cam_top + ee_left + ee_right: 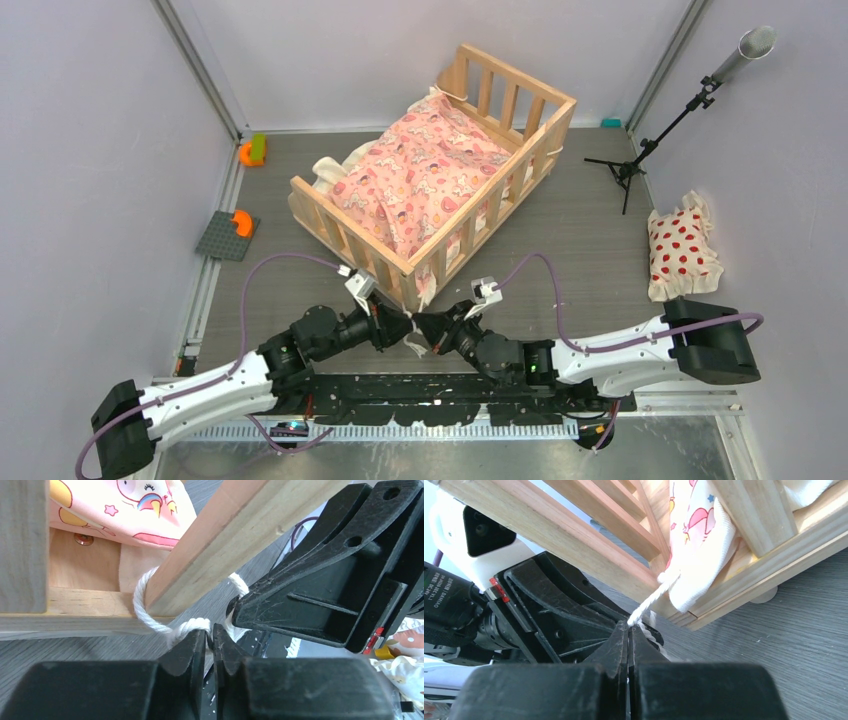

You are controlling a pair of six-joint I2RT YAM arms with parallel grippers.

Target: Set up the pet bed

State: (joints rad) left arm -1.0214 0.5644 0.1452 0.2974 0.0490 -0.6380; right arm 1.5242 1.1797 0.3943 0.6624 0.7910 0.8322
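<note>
Meeting at the bed corner, right fingers pinch the cream tie while left fingers stand barely parted against it, grip unclear.

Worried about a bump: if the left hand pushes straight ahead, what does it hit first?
For the left hand, likely the cord first, then a post of the bed; the right hand sits close beside.

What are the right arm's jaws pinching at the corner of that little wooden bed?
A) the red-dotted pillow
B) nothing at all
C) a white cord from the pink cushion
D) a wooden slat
C: in the right wrist view the right arm's jaws are pressed shut on the white cord running from the pink cushion at the pet bed corner.
</note>
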